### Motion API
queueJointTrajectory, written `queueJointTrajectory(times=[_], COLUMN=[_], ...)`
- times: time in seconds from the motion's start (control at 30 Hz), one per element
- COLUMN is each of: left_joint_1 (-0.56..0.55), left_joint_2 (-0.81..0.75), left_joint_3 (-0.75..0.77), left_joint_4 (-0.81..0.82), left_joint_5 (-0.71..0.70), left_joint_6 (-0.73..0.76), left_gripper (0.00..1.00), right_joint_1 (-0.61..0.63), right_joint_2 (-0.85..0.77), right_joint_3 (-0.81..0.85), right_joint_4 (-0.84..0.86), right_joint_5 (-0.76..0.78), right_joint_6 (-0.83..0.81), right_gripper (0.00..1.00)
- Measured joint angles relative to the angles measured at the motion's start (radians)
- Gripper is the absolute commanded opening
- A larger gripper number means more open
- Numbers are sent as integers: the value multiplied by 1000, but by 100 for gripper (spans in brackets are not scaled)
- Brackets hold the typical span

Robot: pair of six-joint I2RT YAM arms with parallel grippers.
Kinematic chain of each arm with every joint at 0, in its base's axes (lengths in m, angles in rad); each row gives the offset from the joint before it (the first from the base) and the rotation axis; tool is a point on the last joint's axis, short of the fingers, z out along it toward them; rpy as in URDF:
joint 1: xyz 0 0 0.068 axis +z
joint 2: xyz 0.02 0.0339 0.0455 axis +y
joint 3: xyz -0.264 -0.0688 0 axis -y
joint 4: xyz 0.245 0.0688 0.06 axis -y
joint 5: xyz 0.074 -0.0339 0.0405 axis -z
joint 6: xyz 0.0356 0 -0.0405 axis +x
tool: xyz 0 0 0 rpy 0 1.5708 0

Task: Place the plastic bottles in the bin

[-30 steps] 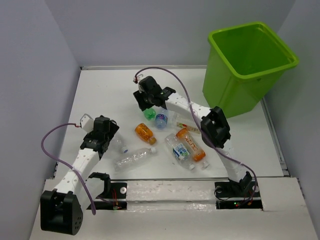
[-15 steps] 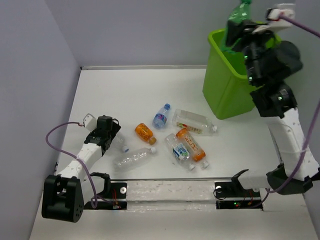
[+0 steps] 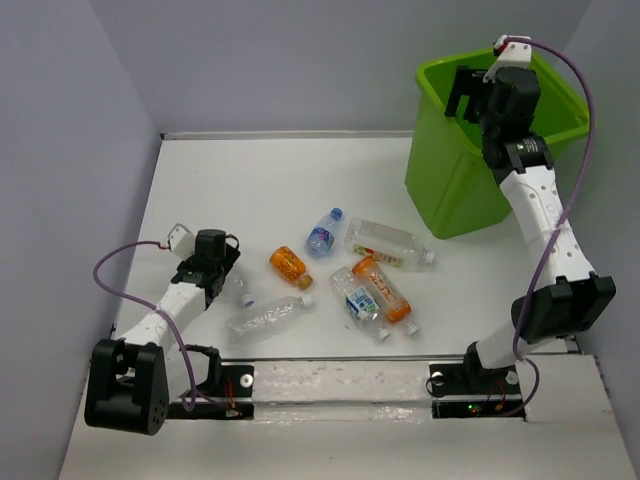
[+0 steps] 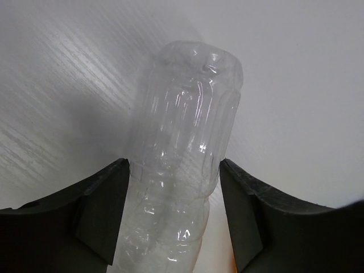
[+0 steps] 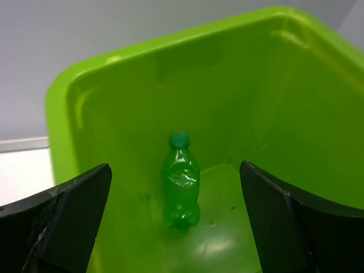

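Bin [image 3: 455, 190]: I'm seeing it sitting at the table's [image 3: 230, 180] far right corner.
Inside the bin: one bottle [image 5: 181, 179] is standing upright on its floor.
Right gripper [image 3: 478, 92]: it's hanging over the bin's near-left rim.
Table middle: six bottles [image 3: 380, 290] are lying clustered.
Left gripper [image 3: 222, 275]: it's sitting left of the cluster, straddling a lying bottle [image 4: 185, 165].

Even, diffuse overhead light is seen across the top view, with only short soft shadows cast beside the bottles and arms on the white table [image 3: 250, 180]. In the left wrist view, the clear bottle [image 4: 182, 148] is rendered sharply with small glints, while a broad grey shadow is thrown to its left. In the right wrist view, the dark fingers [image 5: 62, 222] are blurred, and a soft sheen is shown on the floor of the bin [image 5: 296, 114].
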Motion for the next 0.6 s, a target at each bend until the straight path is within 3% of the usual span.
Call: queueJointTrajectory(times=[0.1,0.27,0.4,0.5,0.6], left_joint_1=[0,0,0,0,0], left_joint_2=[0,-2,-2,-3,-24], left_joint_3=[0,-6,-12,-12,-12], left_joint_4=[6,19,33,36,31], left_joint_5=[-3,-8,-14,-21,-20], left_joint_6=[1,2,3,6,16], left_gripper=[58,39,26,24,23], right_joint_1=[1,16,215,396,478], right_joint_2=[-40,-311,-444,-414,-339], right_joint_3=[-30,-208,-396,-529,-661], right_joint_4=[-53,10,100,160,171], right_joint_5=[-97,-412,-524,-541,-547], right_joint_6=[56,206,247,249,267], right_gripper=[93,89,88,88,88])
